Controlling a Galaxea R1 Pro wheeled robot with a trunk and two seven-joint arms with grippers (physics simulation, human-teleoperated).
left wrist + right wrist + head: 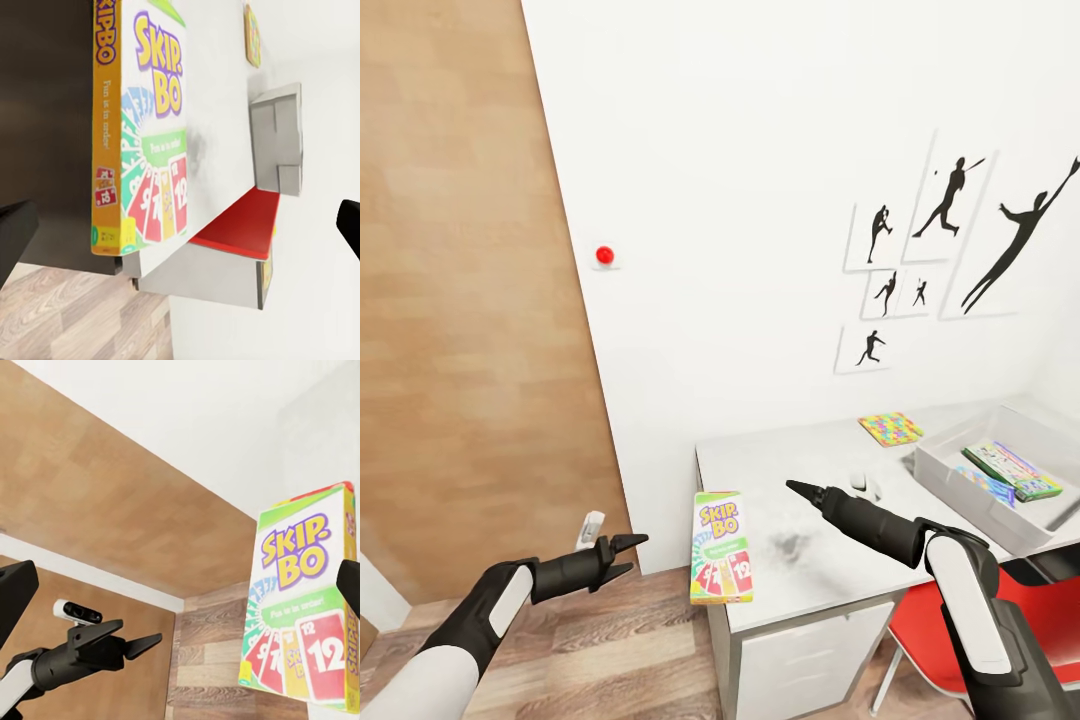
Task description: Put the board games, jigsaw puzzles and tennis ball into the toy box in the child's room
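Observation:
The Skip-Bo board game point(720, 548) lies flat at the left edge of the table point(800, 455), partly overhanging it. My left gripper point(626, 556) hovers open just left of the box, level with the tabletop; in the left wrist view the box point(146, 127) sits ahead between the spread fingers. My right gripper point(800, 488) is open above the table, right of the box point(300, 600). The toy box point(960, 495) at the table's right holds a green-edged board game point(1015, 470) and a bluish flat item point(985, 485). One jigsaw puzzle point(891, 428) lies near the wall. The tennis ball and the bed are out of view.
A red chair point(950, 625) stands under the table's right part, beside grey drawers point(810, 655). A wooden panel point(460, 300) fills the left, with plank floor point(620, 650) below. The white wall carries a red button point(604, 255) and baseball silhouettes point(950, 200).

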